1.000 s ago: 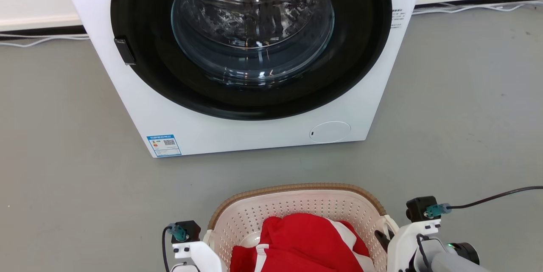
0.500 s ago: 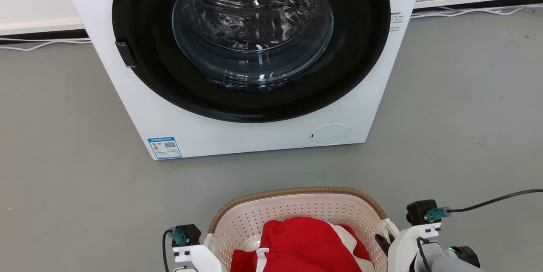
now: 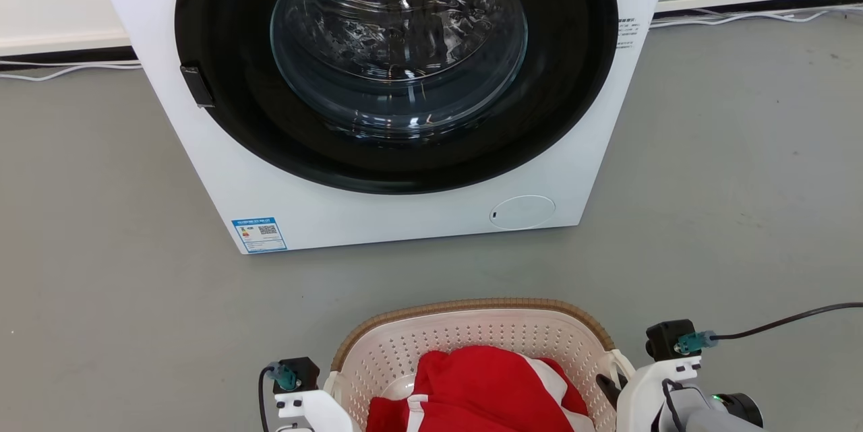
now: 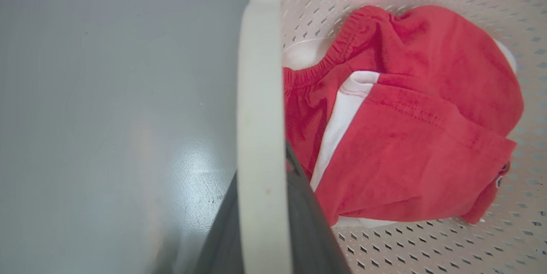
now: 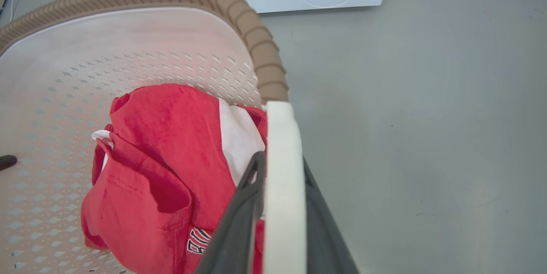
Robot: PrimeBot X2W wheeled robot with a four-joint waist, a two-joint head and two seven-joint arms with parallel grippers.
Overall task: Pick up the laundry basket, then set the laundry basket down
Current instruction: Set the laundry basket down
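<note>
Floor (image 3: 101, 297), laundry basket (image 3: 472, 304) apparently held by left tool (image 4: 263, 169), right tool (image 5: 282, 159)

Bright, even light from overhead, so I get only soft shadows. Head cam's sharp; white glare streaks on the washer door glass (image 3: 398, 48), faint shade on the floor (image 3: 674, 169) hugging the machine. Left wrist cam: pale sheen patch on the floor, and the near handle of the laundry basket (image 4: 263, 94) plus the fingers (image 4: 312, 231) are blurred (too close to the lens). Right wrist cam, same near blur; brown rim (image 5: 256, 34) bows w/ wide-angle distortion.
</note>
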